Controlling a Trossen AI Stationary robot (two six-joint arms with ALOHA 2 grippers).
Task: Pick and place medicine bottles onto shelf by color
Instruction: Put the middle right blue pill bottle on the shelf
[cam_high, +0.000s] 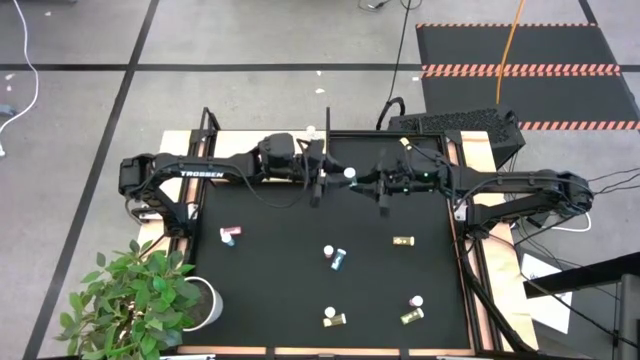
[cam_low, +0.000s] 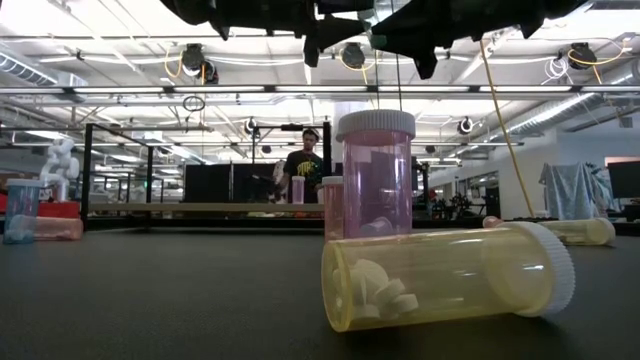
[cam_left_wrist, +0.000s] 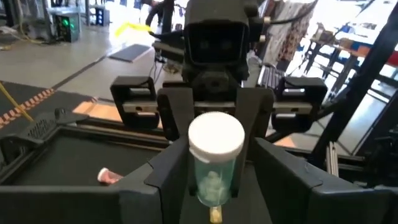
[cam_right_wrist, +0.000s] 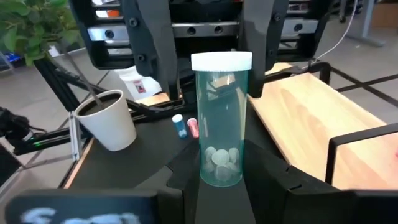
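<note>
A light blue medicine bottle (cam_high: 349, 173) with a white cap stands upright in the air over the mat's far middle, between my two grippers. My right gripper (cam_right_wrist: 221, 169) comes from the table's right and is shut on it. My left gripper (cam_high: 322, 180) faces it from the left, open. Its fingers (cam_right_wrist: 152, 56) stand on either side of the bottle's upper part, and a gap shows beside the cap (cam_right_wrist: 221, 61). The bottle also shows in the left wrist view (cam_left_wrist: 216, 168). Whether the pale wood (cam_right_wrist: 311, 118) past the mat's far edge is the shelf, I cannot tell. My right gripper pinches the light blue bottle's lower body (cam_right_wrist: 221, 163) between its two fingers, where the pills lie. The fingers come level from the table's right. The bottle stands upright, cap up, lifted clear of the mat.
Other bottles lie on the black mat: a pink and blue pair (cam_high: 229, 237) at the left, another pair (cam_high: 335, 257) in the middle, and yellow ones (cam_high: 402, 241) (cam_high: 335, 318) (cam_high: 412, 312) nearer. A potted plant (cam_high: 150, 295) stands at the near left corner.
</note>
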